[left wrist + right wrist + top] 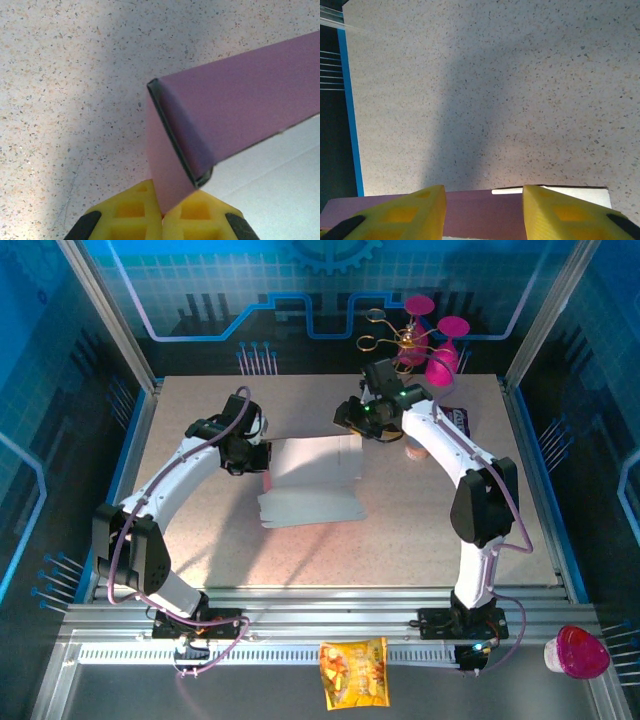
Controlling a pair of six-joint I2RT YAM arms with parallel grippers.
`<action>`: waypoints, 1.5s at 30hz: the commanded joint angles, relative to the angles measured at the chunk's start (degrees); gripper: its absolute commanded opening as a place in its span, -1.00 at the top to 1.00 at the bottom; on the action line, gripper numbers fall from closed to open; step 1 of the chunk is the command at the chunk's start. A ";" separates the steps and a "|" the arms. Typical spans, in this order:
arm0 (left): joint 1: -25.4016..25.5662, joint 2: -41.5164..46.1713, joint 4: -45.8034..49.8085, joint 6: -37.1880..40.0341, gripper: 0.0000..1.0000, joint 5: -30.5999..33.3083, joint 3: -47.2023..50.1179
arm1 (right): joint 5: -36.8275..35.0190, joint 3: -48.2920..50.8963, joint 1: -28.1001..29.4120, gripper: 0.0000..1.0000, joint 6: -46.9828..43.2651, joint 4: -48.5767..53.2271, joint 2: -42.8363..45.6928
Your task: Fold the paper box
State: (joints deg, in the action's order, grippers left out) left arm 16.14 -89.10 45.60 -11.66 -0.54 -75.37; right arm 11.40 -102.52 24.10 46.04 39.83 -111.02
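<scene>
Here the paper box lies half-formed in the middle of the surface, pale inside facing up, its base flat and its near flaps not yet raised. The left hand is pinched tight on a pink corner flap at the box's left edge, which stands upright where it meets the raised side; that grip seems meant to pin the folded corner so the thin card cannot spring flat. The right hand hovers at the far right corner with its fingers parted about halfway, gripping nothing, and the top edge of a pink wall shows in the gap. Whether the pads touch that wall I cannot tell. It looks placed to press or tuck that side while the other hand anchors the sheet. Most of the folding looks undone.
</scene>
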 commanded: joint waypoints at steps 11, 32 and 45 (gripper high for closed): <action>0.21 0.69 -1.75 -1.69 1.00 -1.57 -1.06 | 3.03 4.50 1.30 0.12 6.91 -1.07 3.33; 0.91 1.91 -3.08 -1.78 1.00 -0.98 -0.18 | 6.99 15.69 1.30 0.68 28.79 -19.33 7.20; 1.17 3.74 -3.63 -2.40 1.00 0.38 0.90 | 1.63 24.97 1.48 0.71 42.85 -35.99 13.43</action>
State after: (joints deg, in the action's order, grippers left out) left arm 17.06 -87.35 43.03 -13.54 -0.25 -75.07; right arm 15.11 -78.59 24.82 86.13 9.43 -100.20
